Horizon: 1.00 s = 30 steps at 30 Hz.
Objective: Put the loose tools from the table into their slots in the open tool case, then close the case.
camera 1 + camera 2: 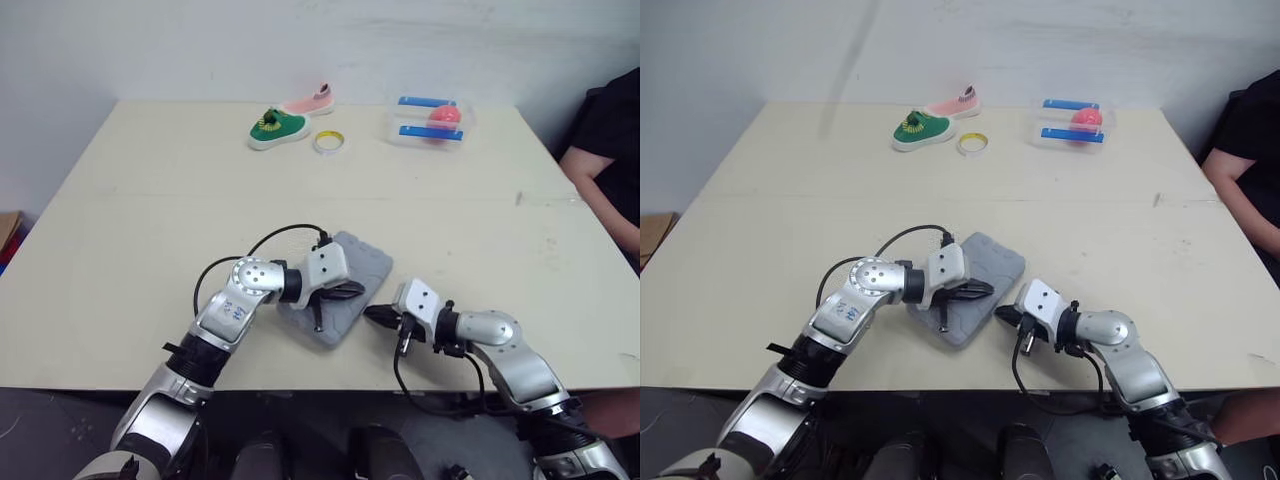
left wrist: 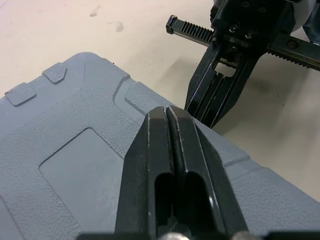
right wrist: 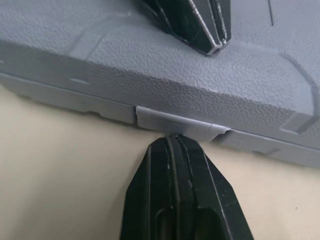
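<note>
The grey tool case (image 1: 352,262) lies near the table's front edge with its lid down. My left gripper (image 1: 358,291) is shut, and its tips rest on the lid (image 2: 75,165) close to the right side. My right gripper (image 1: 372,314) is also shut and holds nothing. Its tip (image 3: 172,140) touches the small latch tab (image 3: 175,125) on the case's side wall, low against the tabletop. In the right wrist view the left gripper (image 3: 212,47) presses on the lid just above that latch. No loose tools lie on the table.
At the far side of the table sit a green shoe (image 1: 277,128), a pink shoe (image 1: 312,102), a tape ring (image 1: 330,141) and a clear box (image 1: 430,120) with a pink ball. A person (image 1: 610,150) sits at the right edge.
</note>
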{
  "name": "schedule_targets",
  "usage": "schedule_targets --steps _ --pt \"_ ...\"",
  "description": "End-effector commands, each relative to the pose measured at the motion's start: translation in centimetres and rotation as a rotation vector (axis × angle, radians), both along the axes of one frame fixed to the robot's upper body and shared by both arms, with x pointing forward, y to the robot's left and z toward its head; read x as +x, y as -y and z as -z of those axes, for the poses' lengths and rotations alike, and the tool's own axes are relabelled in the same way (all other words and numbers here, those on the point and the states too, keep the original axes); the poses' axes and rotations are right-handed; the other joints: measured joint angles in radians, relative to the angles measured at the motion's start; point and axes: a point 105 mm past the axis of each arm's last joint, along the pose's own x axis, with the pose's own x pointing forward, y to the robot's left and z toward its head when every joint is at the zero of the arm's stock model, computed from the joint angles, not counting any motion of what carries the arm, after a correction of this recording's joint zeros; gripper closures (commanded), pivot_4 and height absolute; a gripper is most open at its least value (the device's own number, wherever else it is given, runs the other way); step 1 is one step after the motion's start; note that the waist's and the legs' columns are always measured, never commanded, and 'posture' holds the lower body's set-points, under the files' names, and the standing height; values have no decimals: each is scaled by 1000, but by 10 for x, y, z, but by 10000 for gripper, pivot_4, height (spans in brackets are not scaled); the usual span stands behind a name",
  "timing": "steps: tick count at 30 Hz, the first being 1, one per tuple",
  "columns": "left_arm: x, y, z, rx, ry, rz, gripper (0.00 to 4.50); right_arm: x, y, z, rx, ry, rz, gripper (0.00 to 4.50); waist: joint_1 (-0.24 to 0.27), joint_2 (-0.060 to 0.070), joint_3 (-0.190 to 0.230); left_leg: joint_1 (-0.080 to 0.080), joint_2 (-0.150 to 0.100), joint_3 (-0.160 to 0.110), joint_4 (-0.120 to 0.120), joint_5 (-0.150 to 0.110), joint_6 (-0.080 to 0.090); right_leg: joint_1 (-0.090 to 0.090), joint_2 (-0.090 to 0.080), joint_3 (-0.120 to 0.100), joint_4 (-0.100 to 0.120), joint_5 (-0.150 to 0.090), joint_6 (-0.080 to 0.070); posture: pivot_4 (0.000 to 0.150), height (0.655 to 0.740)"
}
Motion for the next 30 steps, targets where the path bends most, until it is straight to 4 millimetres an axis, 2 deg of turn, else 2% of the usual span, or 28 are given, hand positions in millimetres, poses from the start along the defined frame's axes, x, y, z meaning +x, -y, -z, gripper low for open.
schedule_targets --steps 1,4,6,9,11,14,16,18,20,21,23,27,28,30 --pt "-14 -23 69 158 -219 -69 44794 3 -8 -20 28 59 -15 45000 0 0 -1 0 0 0 0 0 -1 0 0 0 0 0 0 1500 7400" --pt "-2 -22 49 36 -119 -107 44794 -7 -6 -24 41 55 -79 45000 1 4 -1 -1 1 -1 -2 2 -3 -2 1 -1 0 -1 -2 1500 7400" --pt "3 -27 10 -137 -29 -108 44794 -13 13 -30 40 63 -93 45000 4 7 1 -2 1 -1 -3 2 -3 -4 1 -1 1 -1 -2 1500 7400" --pt "1 -38 -18 -241 54 -79 44794 -17 30 -36 46 63 -93 45000 5 8 7 -4 1 -1 -3 2 -3 -5 1 -2 1 -2 -3 1500 7400" --pt "1 -59 -48 -322 156 -100 44794 -20 50 -45 40 82 -85 45000 4 10 14 -5 1 -1 -3 3 -3 -5 1 -2 1 -1 -3 1500 7400" --pt "4 -97 -74 -364 242 -203 44794 -27 73 -60 51 144 -119 45000 5 9 27 -7 1 -1 -2 3 -2 -7 1 -3 1 -1 -3 1500 7400" --pt "3 -119 -81 -366 267 -268 44794 -28 88 -67 56 139 -98 45000 5 9 29 -8 1 -2 -3 6 3 -7 2 -4 1 -1 -3 1500 7400" --pt "-2 -140 -75 -326 218 -326 39619 -20 104 -76 67 156 -14 45000 3 9 30 -8 0 -1 -3 6 2 -7 1 -3 0 -2 -2 1500 7400" --pt "-11 -177 -64 -239 201 -439 32338 -16 123 -89 27 224 23 38483 0 10 31 -8 0 0 -3 6 0 -7 1 -3 -3 -2 -2 1500 7400" --pt "-13 -190 -61 -206 207 -484 27236 -16 129 -93 12 238 32 35196 0 11 33 -8 0 1 -4 5 0 -7 1 -2 -4 -1 -2 1500 7400" --pt "-22 -230 -51 -105 215 -641 17708 -13 147 -101 -15 261 82 25369 3 9 36 -8 0 1 -4 4 0 -7 1 -2 -5 -2 -1 1500 7400" --pt "-34 -257 -50 -52 236 -756 22 -11 157 -107 -26 283 104 5411 9 9 38 -14 0 0 -3 3 -1 -13 1 -3 -6 -2 -2 1500 7400" --pt "-38 -260 -52 -55 253 -771 0 -10 159 -108 -27 287 105 2598 19 9 38 -15 0 0 -3 3 -2 -13 1 -3 -6 -2 -2 1500 7400" --pt "-44 -266 -56 -95 268 -818 0 -9 158 -111 -29 292 88 2598 24 10 39 -23 0 1 -2 2 -6 -22 0 -1 -4 -1 0 1500 7400"
